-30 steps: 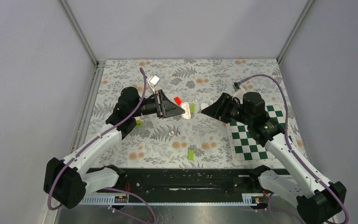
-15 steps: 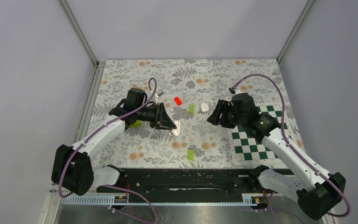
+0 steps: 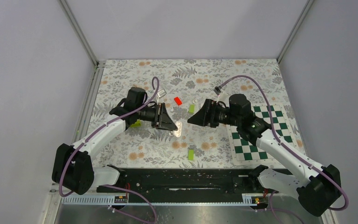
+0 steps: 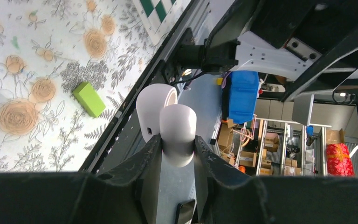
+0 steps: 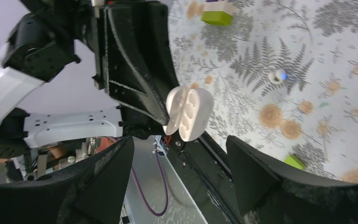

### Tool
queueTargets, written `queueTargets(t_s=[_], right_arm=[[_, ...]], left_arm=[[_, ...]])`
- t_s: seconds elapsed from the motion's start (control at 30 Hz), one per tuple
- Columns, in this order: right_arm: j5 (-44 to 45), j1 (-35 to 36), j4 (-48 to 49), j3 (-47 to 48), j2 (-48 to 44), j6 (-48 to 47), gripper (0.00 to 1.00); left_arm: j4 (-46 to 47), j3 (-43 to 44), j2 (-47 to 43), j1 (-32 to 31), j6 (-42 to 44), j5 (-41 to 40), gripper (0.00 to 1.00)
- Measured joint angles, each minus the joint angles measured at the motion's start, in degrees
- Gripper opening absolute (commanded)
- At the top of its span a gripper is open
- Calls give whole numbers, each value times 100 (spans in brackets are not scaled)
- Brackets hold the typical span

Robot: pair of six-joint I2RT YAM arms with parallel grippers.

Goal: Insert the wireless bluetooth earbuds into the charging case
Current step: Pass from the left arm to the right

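Note:
The white charging case [image 4: 178, 126] is open and pinched between my left gripper's [image 4: 177, 140] fingers, its lid [image 4: 154, 108] with a small dark spot swung aside. In the top view my left gripper [image 3: 173, 126] holds the case [image 3: 177, 129] well above the mat. The right wrist view shows the case [image 5: 189, 114] from its open side, with two empty wells. My right gripper [image 5: 179, 151] is open and empty, facing the case from a short distance, as the top view shows [image 3: 191, 120]. One tiny white earbud [image 5: 276, 76] lies on the mat beyond the case.
A red block [image 3: 178, 100] and a lime-green block [image 3: 191, 108] lie behind the grippers. Another green block [image 3: 191, 154] lies near the front edge, one [image 3: 137, 123] by my left arm. A green chessboard mat [image 3: 254, 135] lies under my right arm.
My right gripper has swung left toward the case and now covers a small white piece that lay by the green block. My left gripper came down and back earlier, then moved a little.

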Motion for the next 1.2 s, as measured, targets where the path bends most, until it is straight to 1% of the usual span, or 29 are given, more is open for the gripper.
queueTargets(t_s=[0.17, 0.33, 0.47, 0.57, 0.77, 0.87, 1.07, 1.2], right_arm=[[-407, 76, 822, -295, 0, 348, 82], [-496, 240, 1211, -468, 127, 573, 81], [-522, 317, 1539, -570, 197, 754, 78], [-522, 317, 1810, -651, 267, 922, 72], [-544, 317, 2938, -1043, 719, 1683, 63], [-566, 317, 3316, -1161, 942, 1974, 60], [-557, 317, 3644, -1189, 968, 2181, 50], [-555, 317, 3722, -1191, 968, 2236, 39]], left_arm=[[859, -9, 0, 0, -695, 173, 0], [1624, -44, 0, 0, -1255, 308, 0], [2000, -74, 0, 0, -1563, 365, 0], [2210, -94, 0, 0, -1711, 411, 0], [2371, -212, -22, 0, -1812, 466, 0], [2382, -280, -63, 0, -1825, 476, 0], [2424, -341, -155, 0, -1838, 487, 0], [2461, -348, -181, 0, -1864, 516, 0]])
